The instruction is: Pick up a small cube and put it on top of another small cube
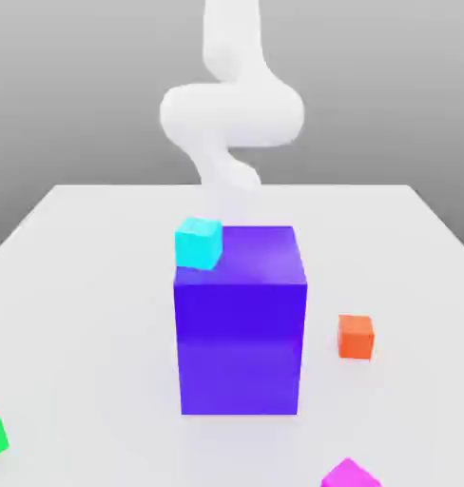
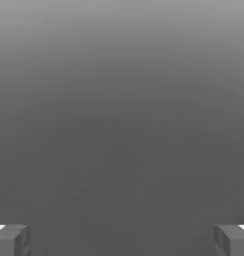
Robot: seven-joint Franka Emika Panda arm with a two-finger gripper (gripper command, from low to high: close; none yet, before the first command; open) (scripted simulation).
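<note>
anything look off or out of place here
Nothing looks damaged. One oddity: the cyan cube sits up at the big block's top edge, on the exterior view's left, while the orange cube rests on the table. It may be intentional.

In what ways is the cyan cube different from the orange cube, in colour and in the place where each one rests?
The cyan cube is bright blue-green, while the orange cube is reddish orange. The cyan cube is up at the top of the big blue-violet block; the orange cube sits down on the pale surface, beside that block. Both are small, plain cubes.
</note>
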